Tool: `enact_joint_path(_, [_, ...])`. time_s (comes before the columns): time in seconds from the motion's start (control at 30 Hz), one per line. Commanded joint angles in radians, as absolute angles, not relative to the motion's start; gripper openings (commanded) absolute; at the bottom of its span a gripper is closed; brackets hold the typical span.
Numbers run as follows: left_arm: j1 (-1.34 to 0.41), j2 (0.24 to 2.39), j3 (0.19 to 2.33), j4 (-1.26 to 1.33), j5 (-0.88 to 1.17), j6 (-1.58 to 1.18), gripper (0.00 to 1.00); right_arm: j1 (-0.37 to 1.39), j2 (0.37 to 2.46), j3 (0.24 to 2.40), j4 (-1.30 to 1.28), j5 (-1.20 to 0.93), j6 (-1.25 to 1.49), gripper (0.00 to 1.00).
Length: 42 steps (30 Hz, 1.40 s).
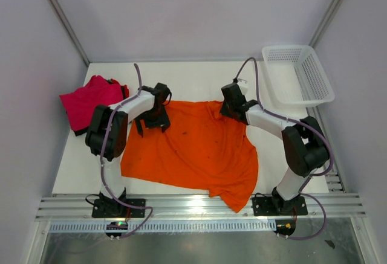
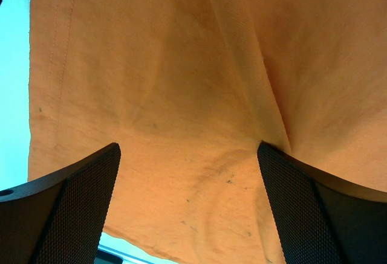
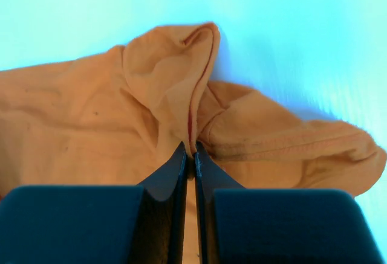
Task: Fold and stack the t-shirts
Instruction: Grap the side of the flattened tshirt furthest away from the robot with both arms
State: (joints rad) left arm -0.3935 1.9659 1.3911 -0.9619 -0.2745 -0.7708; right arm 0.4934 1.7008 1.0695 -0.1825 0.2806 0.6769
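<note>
The right tool (image 3: 193,153) pinches a fold at the far edge of the orange shirt (image 1: 193,149) — the left tool (image 2: 187,149), spread wide, sits over the shirt's left part, gripping nothing.

A white table (image 1: 181,77) bears an orange t-shirt (image 1: 193,149), a magenta-pink t-shirt (image 1: 87,101) and a mesh basket (image 1: 317,80).
</note>
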Motion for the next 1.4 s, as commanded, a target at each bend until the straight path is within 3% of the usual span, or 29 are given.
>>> enact_joint_path(0.0, [-0.396, 1.988, 1.411, -0.913, -0.259, -0.779, 0.98, 0.489, 1.720, 1.166, -0.216, 0.371, 0.605, 0.09])
enact_joint_path(0.33, [-0.396, 1.965, 1.404, -0.922, -0.261, -0.778, 0.98, 0.393, 1.766, 1.423, -0.365, 0.480, 0.522, 0.10])
enact_joint_path(1.37, [-0.396, 1.902, 1.348, -0.968, -0.295, -0.813, 0.98, 0.259, 1.945, 1.600, -0.443, 0.492, 0.423, 0.13])
